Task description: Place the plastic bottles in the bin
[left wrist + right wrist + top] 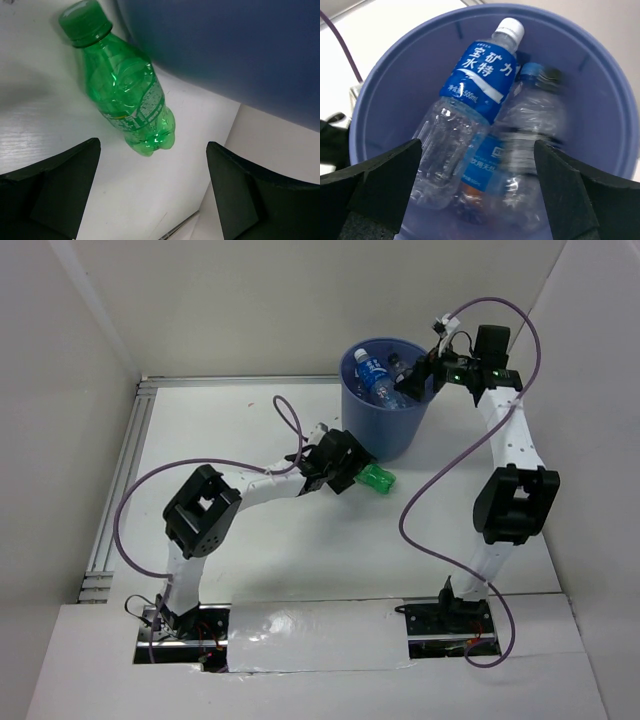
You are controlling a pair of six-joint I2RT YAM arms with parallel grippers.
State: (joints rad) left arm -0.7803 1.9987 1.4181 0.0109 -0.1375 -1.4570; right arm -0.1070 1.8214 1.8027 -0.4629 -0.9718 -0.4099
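Observation:
The green bottle (379,480) lies on the table beside the base of the blue bin (352,390). In the left wrist view the green bottle (125,90) lies just ahead of my open left gripper (152,195), cap pointing away, bin wall (240,45) behind it. My left gripper (350,472) is open and empty next to it. My right gripper (425,375) hangs open over the bin's rim. In the bin (395,75) lie a clear bottle with a blue label (465,110), a blurred clear bottle with a dark cap (535,125), and something orange (475,187) beneath.
White walls close in the table on the left, back and right. A metal rail (120,480) runs along the table's left edge. Purple cables loop from both arms.

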